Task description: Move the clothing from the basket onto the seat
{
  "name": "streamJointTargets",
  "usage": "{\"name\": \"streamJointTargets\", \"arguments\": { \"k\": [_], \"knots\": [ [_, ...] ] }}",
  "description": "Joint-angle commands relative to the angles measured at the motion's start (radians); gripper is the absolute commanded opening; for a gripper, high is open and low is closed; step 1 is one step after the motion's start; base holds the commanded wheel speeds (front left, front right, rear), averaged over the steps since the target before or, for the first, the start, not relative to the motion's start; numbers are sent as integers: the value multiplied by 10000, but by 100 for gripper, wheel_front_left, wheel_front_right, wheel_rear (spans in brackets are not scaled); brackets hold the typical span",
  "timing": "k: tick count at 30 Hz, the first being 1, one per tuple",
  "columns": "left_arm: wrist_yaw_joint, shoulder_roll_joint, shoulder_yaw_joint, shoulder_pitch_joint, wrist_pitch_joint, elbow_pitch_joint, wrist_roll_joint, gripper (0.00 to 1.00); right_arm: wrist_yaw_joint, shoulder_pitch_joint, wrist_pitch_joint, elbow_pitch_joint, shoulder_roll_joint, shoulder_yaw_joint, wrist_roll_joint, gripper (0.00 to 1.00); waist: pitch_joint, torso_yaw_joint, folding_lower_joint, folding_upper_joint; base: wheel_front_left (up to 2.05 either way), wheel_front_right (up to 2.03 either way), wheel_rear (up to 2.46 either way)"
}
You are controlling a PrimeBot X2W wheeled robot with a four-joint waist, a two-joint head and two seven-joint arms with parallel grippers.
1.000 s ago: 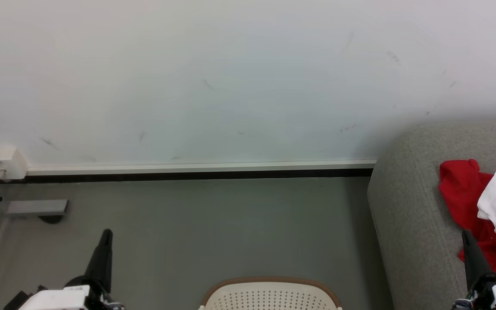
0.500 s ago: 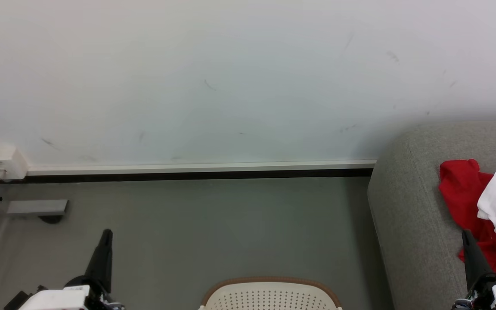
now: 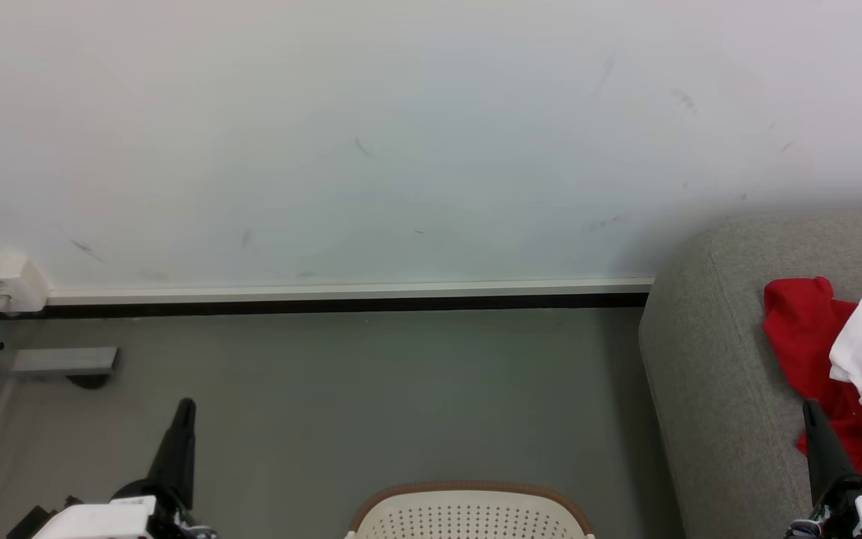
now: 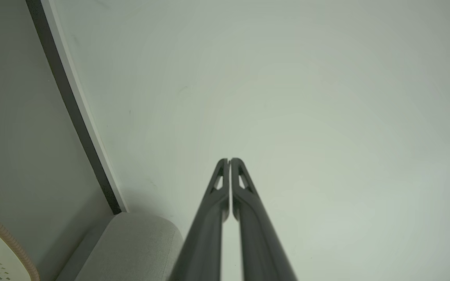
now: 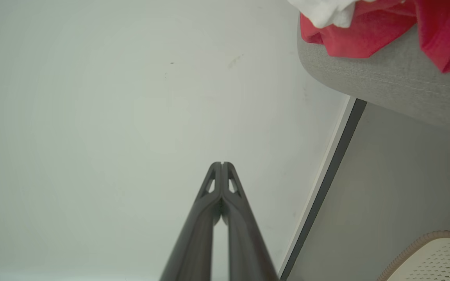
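Nothing's moved over the last second as far as I can tell, same framing, same arm poses

Biggest thing is the white wall [image 3: 401,150] with a few scuffs, then the grey floor [image 3: 364,389] below it. Off to the right is the seat [image 3: 708,359], and the clothing [image 3: 812,344] lies on top of it in a rumpled heap, plain red with a white, stripe-trimmed part over it. In the right wrist view some red fabric sits right at the seat's rounded edge, so it's on, just not very far in. The basket [image 3: 468,513] stands on the floor at the bottom middle of the head view, well apart from the clothes. What I get of it is the far rim and a strip of perforated wall, so I can't tell if it's empty.

Then the left pincer [image 4: 229,160]: clenched on nothing, tips together, pointing at the wall. Same deal for the right pincer [image 5: 222,164], clenched and empty, near the heap but not touching it I think.

My read is the move is basically done and this is the wrap-up. To do it well I'd tip the head down and check inside the basket before calling it. If another pass is needed, drop things further in from that edge so nothing slides off, and keep the right arm clear of the fabric so it doesn't snag
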Motion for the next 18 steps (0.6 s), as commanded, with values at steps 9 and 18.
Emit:
{"name": "streamJointTargets", "arguments": {
  "k": [9, 18],
  "knots": [
    [-49, 67, 1, -77, 39, -9, -142, 0, -21, -114, 40, -51, 0, -43, 5, 0, 0, 0, 0, -1, 0, 0, 0],
    [-49, 67, 1, -77, 39, -8, -142, 0, -21, -114, 38, -51, 0, -41, 7, 0, 0, 0, 0, -1, 0, 0, 0]
  ]
}}
